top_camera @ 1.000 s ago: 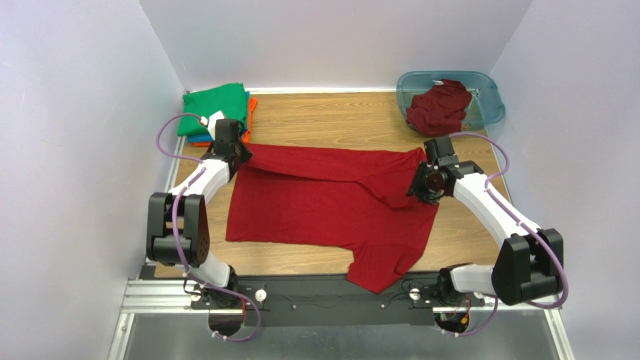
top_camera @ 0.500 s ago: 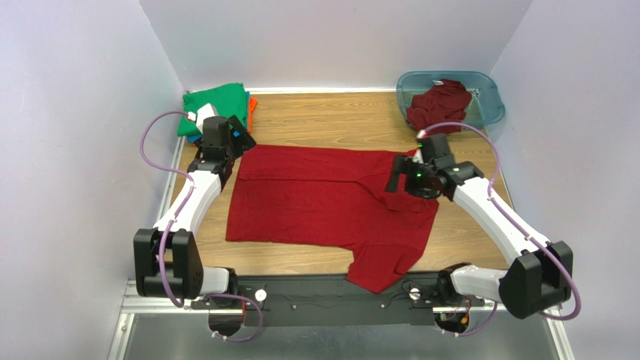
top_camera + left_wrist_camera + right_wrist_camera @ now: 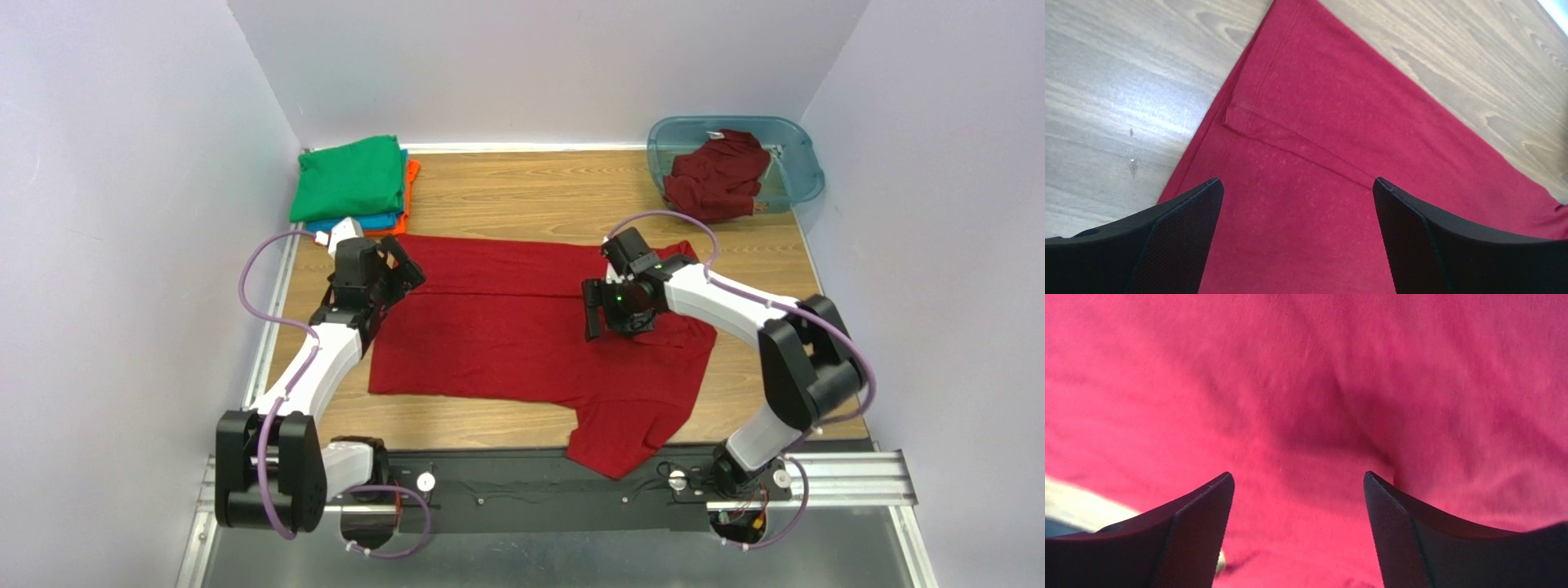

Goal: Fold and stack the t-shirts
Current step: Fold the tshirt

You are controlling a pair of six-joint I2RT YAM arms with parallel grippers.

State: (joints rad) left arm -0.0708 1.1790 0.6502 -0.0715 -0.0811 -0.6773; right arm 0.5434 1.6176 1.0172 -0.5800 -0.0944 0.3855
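My left hand (image 3: 396,265) hung over the far left corner of the dark red t-shirt (image 3: 528,331). The shirt lay partly folded in the middle of the worktop (image 3: 540,184). My left fingers were wide apart and held nothing. My right arm bent inward. My right hand (image 3: 599,311) pointed down over the shirt's middle, fingers apart and empty too. The other dark red t-shirt (image 3: 715,172) sat in the teal tub (image 3: 797,159).
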